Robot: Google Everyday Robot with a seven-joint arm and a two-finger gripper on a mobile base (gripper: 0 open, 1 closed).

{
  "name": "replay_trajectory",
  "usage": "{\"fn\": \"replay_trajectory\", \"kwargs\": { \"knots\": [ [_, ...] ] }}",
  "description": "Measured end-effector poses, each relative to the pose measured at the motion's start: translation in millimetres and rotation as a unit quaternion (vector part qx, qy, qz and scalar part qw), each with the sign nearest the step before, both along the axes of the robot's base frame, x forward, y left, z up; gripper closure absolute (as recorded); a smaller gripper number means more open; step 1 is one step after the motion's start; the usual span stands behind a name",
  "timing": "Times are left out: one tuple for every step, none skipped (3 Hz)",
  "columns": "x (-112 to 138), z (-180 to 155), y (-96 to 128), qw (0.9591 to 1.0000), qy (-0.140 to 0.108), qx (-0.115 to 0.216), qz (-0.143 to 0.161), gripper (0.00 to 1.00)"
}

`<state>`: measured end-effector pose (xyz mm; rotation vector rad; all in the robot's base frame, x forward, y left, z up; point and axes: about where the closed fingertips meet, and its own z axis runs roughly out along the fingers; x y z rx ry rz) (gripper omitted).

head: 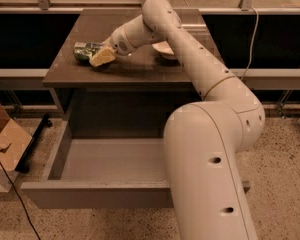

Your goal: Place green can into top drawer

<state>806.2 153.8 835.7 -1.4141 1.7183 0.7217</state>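
The green can lies on its side on the brown cabinet top, at its left part. My gripper is low over the top at the can's right end, with a pale finger in front of the can. The top drawer is pulled out wide below the cabinet top, grey inside, with nothing in the part that shows. My arm reaches from the lower right up and over the drawer's right half and hides it.
A white bowl sits on the cabinet top behind my arm. A cardboard box stands on the floor at the left, with a dark bar and a cable beside it. Dark shelving runs behind the cabinet.
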Motion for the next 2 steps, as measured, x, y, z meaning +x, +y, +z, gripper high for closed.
{"fn": "replay_trajectory", "kwargs": {
  "knots": [
    [-2,3,-4,0.9999,0.007,0.006,-0.007,0.71],
    [-13,18,-17,0.9998,-0.004,0.017,-0.011,0.96]
  ]
}}
